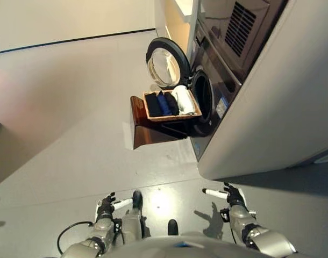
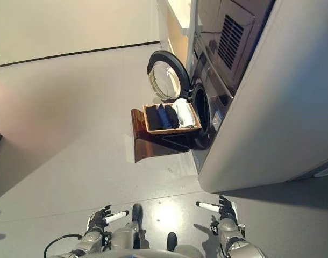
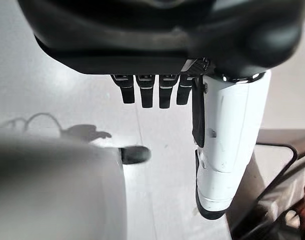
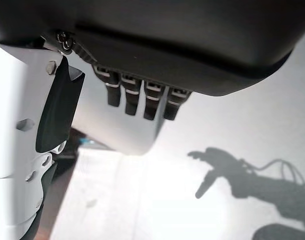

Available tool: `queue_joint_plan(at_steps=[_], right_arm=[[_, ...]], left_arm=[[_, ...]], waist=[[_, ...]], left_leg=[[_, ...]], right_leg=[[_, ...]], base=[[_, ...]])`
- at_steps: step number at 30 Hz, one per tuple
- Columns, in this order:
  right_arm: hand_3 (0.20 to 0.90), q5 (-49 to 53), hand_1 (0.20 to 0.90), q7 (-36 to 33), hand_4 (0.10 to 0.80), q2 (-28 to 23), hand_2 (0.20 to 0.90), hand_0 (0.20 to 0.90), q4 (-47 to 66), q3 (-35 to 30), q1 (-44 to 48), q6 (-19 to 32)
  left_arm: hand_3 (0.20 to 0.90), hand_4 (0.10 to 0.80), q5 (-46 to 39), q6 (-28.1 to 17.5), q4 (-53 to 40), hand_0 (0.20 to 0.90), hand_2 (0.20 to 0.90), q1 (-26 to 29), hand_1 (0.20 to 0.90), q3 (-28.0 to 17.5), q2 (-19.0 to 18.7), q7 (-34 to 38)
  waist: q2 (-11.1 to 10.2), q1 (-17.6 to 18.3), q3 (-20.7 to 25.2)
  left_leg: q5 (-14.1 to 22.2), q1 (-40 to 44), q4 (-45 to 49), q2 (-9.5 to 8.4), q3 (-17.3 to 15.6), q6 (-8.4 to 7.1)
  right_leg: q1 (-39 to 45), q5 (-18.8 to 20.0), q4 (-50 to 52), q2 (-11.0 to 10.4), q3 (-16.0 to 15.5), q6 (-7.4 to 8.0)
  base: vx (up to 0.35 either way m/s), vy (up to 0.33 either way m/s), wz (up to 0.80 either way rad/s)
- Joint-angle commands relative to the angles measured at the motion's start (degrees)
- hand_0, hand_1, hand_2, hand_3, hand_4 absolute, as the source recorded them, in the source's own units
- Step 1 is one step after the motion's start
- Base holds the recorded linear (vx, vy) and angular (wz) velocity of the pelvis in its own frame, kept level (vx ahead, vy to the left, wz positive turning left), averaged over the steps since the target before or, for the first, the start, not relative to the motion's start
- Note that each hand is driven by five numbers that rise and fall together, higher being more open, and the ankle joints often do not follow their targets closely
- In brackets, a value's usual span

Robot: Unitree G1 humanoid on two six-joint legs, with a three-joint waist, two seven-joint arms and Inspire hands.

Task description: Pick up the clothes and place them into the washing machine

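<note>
Nearest the camera, low in the head views, your left hand [image 1: 106,208] and right hand [image 1: 232,198] hang over the bare grey floor [image 1: 72,156], both released, fingers straight and loose with the white-covered thumbs standing out, and both empty; each wrist view confirms this, showing mostly floor past the fingers. The clothes [image 1: 171,102] are well ahead of you and well apart from either hand: dark, blue and white pieces, seemingly rolled or folded, packed side by side in a shallow wooden basket [image 1: 169,115]. That basket sits on a low brown stand [image 1: 149,131] placed just beside the front of the washing machine [image 1: 218,80]. The machine's round door [image 1: 165,63] is swung wide open to the left, and its dark drum opening [image 1: 202,97] lies right next to the basket's white end. Nothing can be made out inside the drum, which is too dark to read. As a judgement, the task looks unstarted: the door being open is the only part ready, and you have yet to approach the basket, grasp each piece of clothing and carry it into the drum.
</note>
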State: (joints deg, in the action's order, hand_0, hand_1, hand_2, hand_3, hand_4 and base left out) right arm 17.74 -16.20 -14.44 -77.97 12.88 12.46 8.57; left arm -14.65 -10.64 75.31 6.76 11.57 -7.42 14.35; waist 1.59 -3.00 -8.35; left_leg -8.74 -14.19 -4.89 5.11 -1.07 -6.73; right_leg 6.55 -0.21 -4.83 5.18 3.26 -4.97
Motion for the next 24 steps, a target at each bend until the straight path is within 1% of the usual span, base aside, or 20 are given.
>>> queue_joint_plan(at_steps=[1, 2, 4, 5, 7, 8, 9, 11, 12, 13, 14, 15, 16, 17, 18, 19, 20, 21, 22, 24], right_arm=[[0.9, 2.1, 0.9, -1.8, 0.8, -0.1, 0.9, 0.9, 0.3, -1.3, 0.2, 2.0], [0.9, 2.3, 0.9, -1.7, 0.8, 0.4, 0.9, 0.9, 0.0, -1.5, 0.2, 1.9], [0.9, 2.4, 0.9, -1.1, 0.8, 0.5, 0.9, 0.9, -0.6, -2.0, -0.1, 1.7], [0.9, 2.5, 0.9, -0.9, 0.8, 0.5, 0.9, 0.9, -1.3, -2.7, -0.4, 1.5], [0.9, 3.1, 0.9, -1.0, 0.8, 0.5, 0.9, 0.9, -1.1, -3.4, -0.6, 1.5], [0.9, 3.1, 0.9, -0.8, 0.8, 0.4, 0.9, 0.9, -1.2, -3.7, -0.8, 1.5], [0.9, 3.1, 0.9, -0.6, 0.8, 0.3, 0.9, 0.9, -1.1, -4.3, -1.2, 1.5], [0.9, 3.2, 0.9, -0.7, 0.8, 0.0, 0.9, 0.9, -0.7, -4.6, -1.6, 1.5], [0.9, 3.4, 0.9, -0.7, 0.8, -0.1, 0.9, 0.9, -0.6, -4.9, -1.5, 1.5], [0.9, 3.6, 0.9, -0.6, 0.8, -0.2, 0.9, 0.9, -0.5, -5.1, -1.6, 1.6], [0.9, 3.7, 0.9, -0.5, 0.8, -0.3, 0.9, 0.9, -0.5, -5.2, -1.8, 1.7], [0.9, 3.9, 0.9, -0.5, 0.8, -0.5, 0.9, 0.9, -0.6, -5.3, -1.6, 1.8], [0.9, 3.9, 0.9, -0.6, 0.8, -0.5, 0.9, 0.9, -0.6, -5.3, -1.5, 1.8], [0.9, 4.0, 0.9, -0.6, 0.8, -0.5, 0.9, 0.9, -0.7, -5.2, -1.2, 1.8], [0.9, 4.2, 0.9, -0.7, 0.8, -0.6, 0.9, 0.9, -0.6, -5.3, -0.8, 1.9], [0.9, 4.1, 0.9, -0.8, 0.8, -0.8, 0.9, 0.9, -0.5, -5.3, -0.7, 1.9], [0.9, 4.0, 0.9, -0.8, 0.8, -0.8, 0.9, 0.9, -0.4, -5.1, -0.5, 1.9], [0.9, 4.0, 0.9, -0.8, 0.8, -0.8, 0.9, 0.9, -0.4, -5.1, -0.5, 1.9], [0.9, 4.0, 0.9, -0.7, 0.8, -1.3, 0.9, 0.9, -0.2, -5.0, -0.5, 1.9], [0.9, 4.6, 0.9, -0.2, 0.8, -1.0, 0.9, 0.9, -0.4, -5.1, -1.6, 2.1]], left_arm=[[0.9, 0.8, 0.2, -1.6, 0.4, 0.9, 0.9, 1.3, 0.9, 0.2, -2.4, 1.8], [0.9, 0.8, 0.2, -1.8, 0.2, 0.9, 0.9, 1.4, 0.9, -0.1, -3.0, 2.0], [0.9, 0.8, 0.5, -1.7, 0.2, 0.9, 0.9, 1.6, 0.9, -0.4, -3.9, 1.9], [0.9, 0.8, 0.8, -1.7, -0.2, 0.9, 0.9, 1.5, 0.9, -0.5, -4.7, 2.0], [0.9, 0.8, 1.3, -1.7, -0.7, 0.9, 0.9, 1.8, 0.9, -0.3, -5.4, 2.0], [0.9, 0.8, 1.8, -1.7, -1.0, 0.9, 0.9, 1.9, 0.9, -0.2, -5.7, 1.9], [0.9, 0.8, 2.5, -1.6, -1.0, 0.9, 0.9, 1.9, 0.9, 0.0, -6.0, 1.7], [0.9, 0.8, 2.5, -1.6, -2.0, 0.9, 0.9, 1.8, 0.9, 0.3, -6.8, 1.5], [0.9, 0.8, 2.5, -1.5, -2.0, 0.9, 0.9, 2.0, 0.9, 0.3, -7.0, 1.5], [0.9, 0.8, 2.8, -1.5, -1.7, 0.9, 0.9, 2.3, 0.9, 0.4, -7.4, 1.3], [0.9, 0.8, 3.2, -1.5, -1.5, 0.9, 0.9, 2.5, 0.9, 0.5, -7.6, 1.2], [0.9, 0.8, 3.3, -1.6, -1.2, 0.9, 0.9, 2.7, 0.9, 0.4, -7.8, 1.2], [0.9, 0.8, 3.2, -1.8, -1.1, 0.9, 0.9, 3.2, 0.9, 0.5, -7.9, 1.2], [0.9, 0.8, 2.9, -2.0, -1.3, 0.9, 0.9, 3.9, 0.9, 0.6, -7.7, 1.1], [0.9, 0.8, 2.8, -2.2, -1.4, 0.9, 0.9, 4.5, 0.9, 0.7, -7.6, 1.1], [0.9, 0.8, 2.7, -2.4, -1.6, 0.9, 0.9, 5.0, 0.9, 0.8, -7.5, 1.1], [0.9, 0.8, 2.8, -2.6, -1.7, 0.9, 0.9, 5.5, 0.9, 0.9, -7.4, 1.1], [0.9, 0.8, 2.8, -2.6, -1.7, 0.9, 0.9, 5.5, 0.9, 0.9, -7.4, 1.1], [0.9, 0.8, 3.9, -2.7, -2.3, 0.9, 0.9, 6.5, 0.9, 1.9, -6.9, 0.9], [0.9, 0.8, 4.4, -2.8, -2.3, 0.9, 0.9, 6.5, 0.9, 2.3, -6.2, 0.7]], waist=[[-3.4, -1.1, 3.8], [-4.1, -1.5, 4.6], [-5.0, -2.0, 5.3], [-5.8, -2.2, 5.7], [-5.8, -2.2, 5.4], [-5.6, -2.0, 5.2], [-5.5, -1.8, 4.8], [-3.9, -0.9, 3.2], [-3.2, -0.2, 2.4], [-2.6, 0.4, 1.8], [-2.3, 1.3, 1.4], [-1.9, 1.7, 1.3], [-1.9, 2.2, 0.9], [-2.4, 2.5, 0.9], [-2.9, 3.3, 0.4], [-3.6, 3.8, 0.4], [-3.8, 4.5, 0.3], [-3.6, 4.5, 0.1], [-4.5, 5.8, 0.4], [-4.9, 6.3, 1.3]], left_leg=[[-3.9, -1.8, 2.0, -1.89, 1.5, 3.53], [-2.9, -1.8, 3.1, -2.51, 1.5, 4.22], [-1.1, -1.1, 4.7, -3.41, 0.8, 5.25], [0.5, -0.8, 5.6, -4.66, 0.5, 6.23], [2.7, 0.1, 7.0, -5.73, 0.4, 7.5], [3.8, 0.8, 7.4, -6.33, 0.4, 8.27], [5.0, 1.6, 8.0, -7.12, 0.2, 9.07], [6.3, 4.3, 8.2, -7.25, 0.9, 10.35], [6.9, 5.7, 8.1, -7.27, 1.4, 10.64], [7.6, 6.8, 8.1, -7.04, 1.5, 10.87], [8.1, 8.4, 7.5, -7.17, 2.2, 10.82], [8.4, 9.5, 7.0, -6.97, 2.4, 10.75], [8.9, 11.1, 6.3, -7.05, 2.9, 10.39], [9.6, 12.2, 5.6, -7.78, 3.1, 10.09], [10.5, 14.2, 4.8, -8.34, 3.9, 9.74], [11.1, 15.4, 3.9, -8.97, 4.2, 9.4], [11.7, 17.3, 2.9, -9.01, 4.9, 9.05], [11.8, 17.6, 2.7, -8.79, 4.9, 9.01], [13.4, 19.8, 2.4, -9.53, 7.0, 8.7], [14.7, 21.2, 2.3, -9.24, 8.1, 8.3]], right_leg=[[6.5, -6.5, 1.6, -6.1, 4.7, 8.46], [6.3, -6.8, 3.1, -7.2, 5.0, 9.33], [5.4, -5.7, 6.6, -9.2, 5.1, 10.72], [4.5, -2.8, 10.3, -10.6, 5.4, 11.79], [1.1, 2.5, 17.2, -11.1, 5.9, 12.17], [-0.9, 5.3, 21.1, -11.2, 5.8, 11.99], [-2.4, 9.2, 25.7, -11.7, 4.8, 11.94], [-7.3, 12.8, 34.0, -11.2, 2.7, 11.49], [-9.6, 12.0, 36.7, -10.9, 1.7, 11.21], [-12.1, 9.9, 37.4, -11.0, 0.0, 10.73], [-14.7, 7.1, 36.4, -9.8, -1.0, 10.16], [-16.6, 5.2, 34.7, -9.2, -2.5, 9.91], [-17.9, 2.7, 31.6, -9.1, -4.9, 9.39], [-19.0, 1.8, 26.0, -8.9, -6.8, 9.41], [-18.7, 2.5, 20.2, -8.9, -8.7, 9.88], [-20.3, 3.8, 14.9, -9.0, -9.5, 10.57], [-20.4, 5.3, 11.0, -8.6, -9.7, 11.1], [-20.0, 5.3, 10.6, -8.4, -9.9, 11.08], [-20.0, 7.5, 6.5, -7.0, -6.6, 11.56], [-17.9, 7.4, 5.1, -5.7, -2.5, 11.01]], base=[[0.356, 0.227, -0.72], [0.333, 0.209, -0.72], [0.324, 0.199, -0.46], [0.29, 0.194, -0.26], [0.239, 0.212, -0.09], [0.245, 0.242, 0.0], [0.248, 0.253, 0.06], [0.218, 0.263, 0.01], [0.236, 0.254, -0.05], [0.294, 0.213, 0.12], [0.313, 0.17, 0.03], [0.329, 0.106, 0.13], [0.313, 0.056, -0.03], [0.363, 0.004, 0.08], [0.364, -0.021, 0.08], [0.388, -0.04, 0.13], [0.258, -0.025, 0.16], [0.393, -0.047, 0.3], [0.352, -0.049, 0.36], [0.378, -0.09, 0.53]])
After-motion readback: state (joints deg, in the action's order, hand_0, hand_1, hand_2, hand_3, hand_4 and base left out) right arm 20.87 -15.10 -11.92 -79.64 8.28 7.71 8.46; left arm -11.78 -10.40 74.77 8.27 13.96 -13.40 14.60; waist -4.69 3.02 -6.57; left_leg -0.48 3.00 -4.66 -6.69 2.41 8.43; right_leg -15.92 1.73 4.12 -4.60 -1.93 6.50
